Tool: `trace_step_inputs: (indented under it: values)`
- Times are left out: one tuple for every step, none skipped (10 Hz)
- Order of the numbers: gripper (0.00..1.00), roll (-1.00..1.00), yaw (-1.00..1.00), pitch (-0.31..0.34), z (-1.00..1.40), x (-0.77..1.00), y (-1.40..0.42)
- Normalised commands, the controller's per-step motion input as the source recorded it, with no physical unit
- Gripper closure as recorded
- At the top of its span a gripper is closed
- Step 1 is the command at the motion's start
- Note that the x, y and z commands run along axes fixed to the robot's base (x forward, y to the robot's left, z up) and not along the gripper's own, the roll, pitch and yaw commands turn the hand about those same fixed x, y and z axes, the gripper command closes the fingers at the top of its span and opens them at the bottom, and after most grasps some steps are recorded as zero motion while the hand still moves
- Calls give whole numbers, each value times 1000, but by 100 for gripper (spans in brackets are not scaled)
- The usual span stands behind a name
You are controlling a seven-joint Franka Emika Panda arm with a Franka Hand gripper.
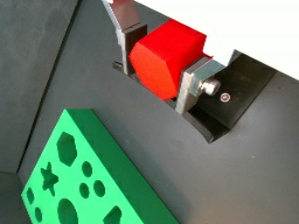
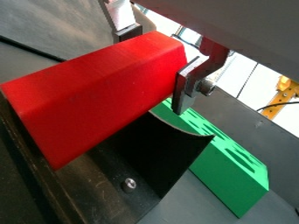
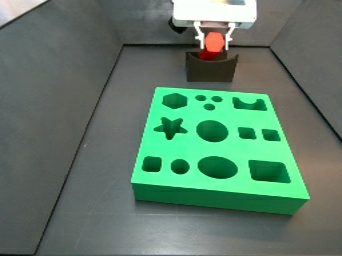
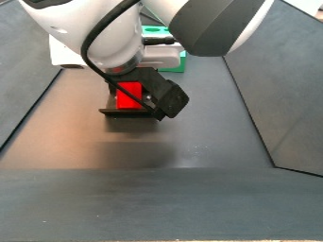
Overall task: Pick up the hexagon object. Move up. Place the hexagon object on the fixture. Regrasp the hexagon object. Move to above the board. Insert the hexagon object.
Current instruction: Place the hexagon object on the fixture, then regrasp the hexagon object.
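The red hexagon object (image 1: pixel 163 54) sits between my gripper's (image 1: pixel 156 80) silver fingers (image 1: pixel 190 86), which press on its two sides. In a wrist view it shows as a long red prism (image 2: pixel 93 87) lying across the dark fixture (image 2: pixel 152 166). In a side view my gripper (image 3: pixel 213 47) holds the hexagon object (image 3: pixel 213 41) right at the notch of the fixture (image 3: pixel 211 70), at the far end of the floor. I cannot tell whether it rests in the notch. The green board (image 3: pixel 214 140) lies nearer, apart from the gripper.
The board also shows in both wrist views (image 1: pixel 82 175) (image 2: pixel 233 171). In a side view my arm (image 4: pixel 139 28) hangs over the fixture (image 4: pixel 127 112), and the board (image 4: pixel 161 43) lies behind it. Dark sloping walls (image 3: pixel 80 110) enclose the floor.
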Motion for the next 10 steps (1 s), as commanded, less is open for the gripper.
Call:
trace_step_inputs:
  values:
    - [100, -92, -137, -14, -673, 97, 149]
    - [100, -77, -133, -31, -650, 92, 187]
    - [100, -78, -137, -36, -625, 101, 193]
    - [100, -76, -126, -38, -610, 96, 197]
    - [100, -76, -111, -37, -609, 95, 195]
    - [100, 0, 0, 0, -167, 0, -500]
    - [0, 0, 0, 0, 0, 0, 0]
    - [0, -32, 39, -28, 1000, 0, 0]
    - [0, -27, 45, -28, 1000, 0, 0]
    - [0, -12, 49, -23, 1000, -12, 1]
